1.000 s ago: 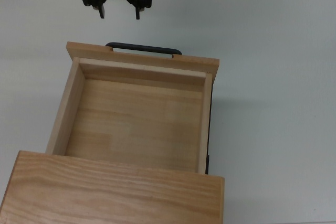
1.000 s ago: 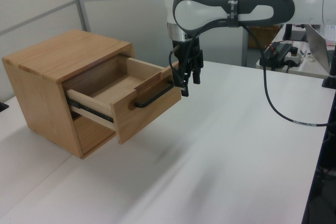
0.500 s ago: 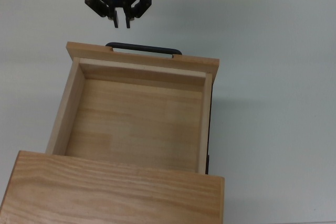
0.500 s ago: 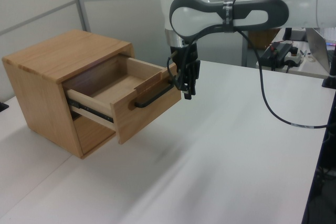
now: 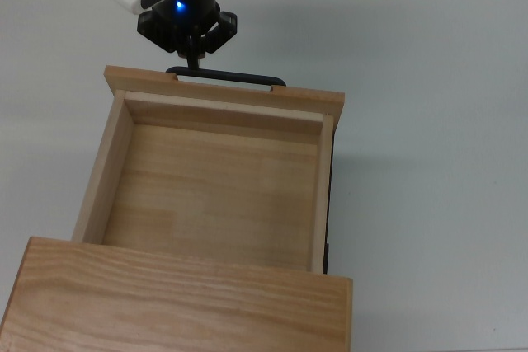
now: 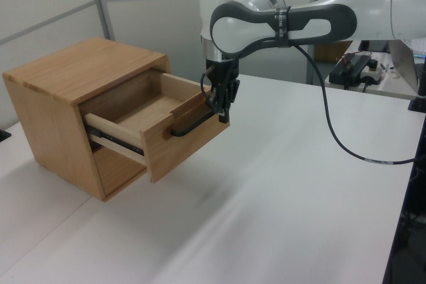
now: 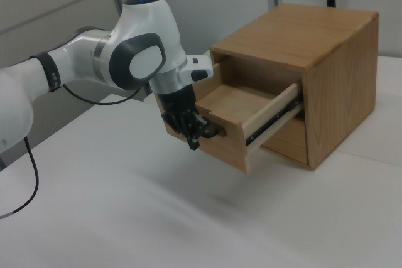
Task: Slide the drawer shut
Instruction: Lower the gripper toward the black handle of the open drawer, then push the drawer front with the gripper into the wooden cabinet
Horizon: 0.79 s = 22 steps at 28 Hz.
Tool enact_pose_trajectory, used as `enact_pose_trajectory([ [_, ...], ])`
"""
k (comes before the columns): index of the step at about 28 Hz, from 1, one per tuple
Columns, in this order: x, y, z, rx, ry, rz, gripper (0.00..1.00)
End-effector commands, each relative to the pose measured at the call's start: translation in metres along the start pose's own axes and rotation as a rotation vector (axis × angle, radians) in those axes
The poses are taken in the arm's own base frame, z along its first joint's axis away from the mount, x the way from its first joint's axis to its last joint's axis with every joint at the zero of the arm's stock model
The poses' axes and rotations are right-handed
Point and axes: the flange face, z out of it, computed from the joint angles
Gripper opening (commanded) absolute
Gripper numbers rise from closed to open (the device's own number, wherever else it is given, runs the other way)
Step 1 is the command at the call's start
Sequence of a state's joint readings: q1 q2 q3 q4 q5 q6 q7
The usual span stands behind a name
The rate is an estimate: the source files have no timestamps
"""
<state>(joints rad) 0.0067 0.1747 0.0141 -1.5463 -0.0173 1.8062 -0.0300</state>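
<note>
The light-wood drawer (image 5: 210,187) stands pulled well out of the cabinet (image 5: 181,302), and nothing lies in it. Its black bar handle (image 5: 227,77) runs along the front panel (image 6: 183,141). My gripper (image 5: 195,62) is shut with nothing between its fingers, pointing down just in front of the handle's end on the top view's left. In the left view the gripper (image 6: 222,112) hangs close against the panel beside the handle (image 6: 193,123). The right view shows the gripper (image 7: 193,142) at the drawer front (image 7: 229,142). Whether it touches the handle I cannot tell.
The cabinet stands on a white table (image 5: 429,121) that stretches wide in front of the drawer. A black cable (image 6: 339,131) trails from the arm to the table in the left view. Grey wall panels rise behind the cabinet.
The fingers have gone from spread wide to shut. The gripper has moved in toward the drawer front, ending just before the handle. The drawer has not moved.
</note>
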Motion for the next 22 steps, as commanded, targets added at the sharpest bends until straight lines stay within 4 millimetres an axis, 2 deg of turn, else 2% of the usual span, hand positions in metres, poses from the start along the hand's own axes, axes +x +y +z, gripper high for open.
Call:
enact_pose_trajectory([
  [1, 0.015, -0.004, 0.009, 0.012, 0.05, 0.016, 0.0],
  [7, 0.03, -0.005, 0.019, 0.006, 0.119, 0.059, 0.0],
  [10, 0.04, -0.012, 0.024, 0.003, 0.174, 0.069, 0.0],
  [18, 0.055, -0.013, 0.008, 0.001, 0.351, 0.079, 0.0],
  [22, 0.055, -0.01, 0.005, 0.0, 0.362, 0.084, 0.0],
])
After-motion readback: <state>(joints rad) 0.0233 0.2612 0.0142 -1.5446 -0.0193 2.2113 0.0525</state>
